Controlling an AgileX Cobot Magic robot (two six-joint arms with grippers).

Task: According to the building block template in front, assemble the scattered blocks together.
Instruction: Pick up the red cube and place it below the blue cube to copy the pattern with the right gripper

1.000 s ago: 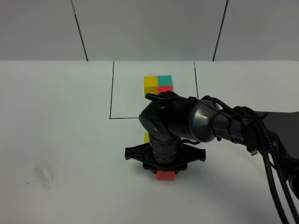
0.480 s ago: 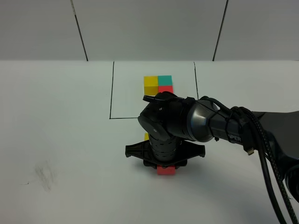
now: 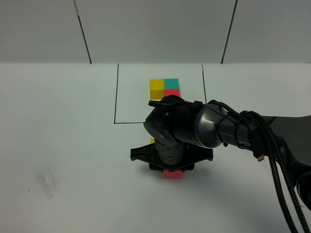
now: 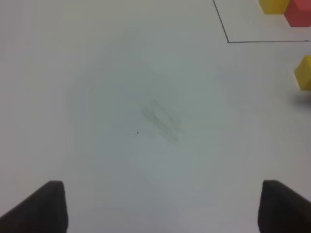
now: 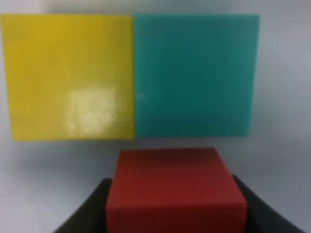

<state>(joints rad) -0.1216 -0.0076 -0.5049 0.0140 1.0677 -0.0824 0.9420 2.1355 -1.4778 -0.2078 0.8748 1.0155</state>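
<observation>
The building block template of joined yellow, teal and red cubes lies inside a thin black rectangle at the back. In front of that frame my right gripper points straight down, shut on the red cube. The right wrist view shows this red cube between the dark fingers, close to a yellow cube and a teal cube that sit side by side, touching. From above, only a sliver of the yellow cube shows; the arm hides the teal one. My left gripper is open over bare table.
The right arm's dark body and its cables stretch in from the right edge. A faint grey smudge marks the white table at the front left. Black seams run up the back wall.
The right gripper has carried the red cube a little farther back, toward the yellow and teal cubes. The left gripper has not moved.
</observation>
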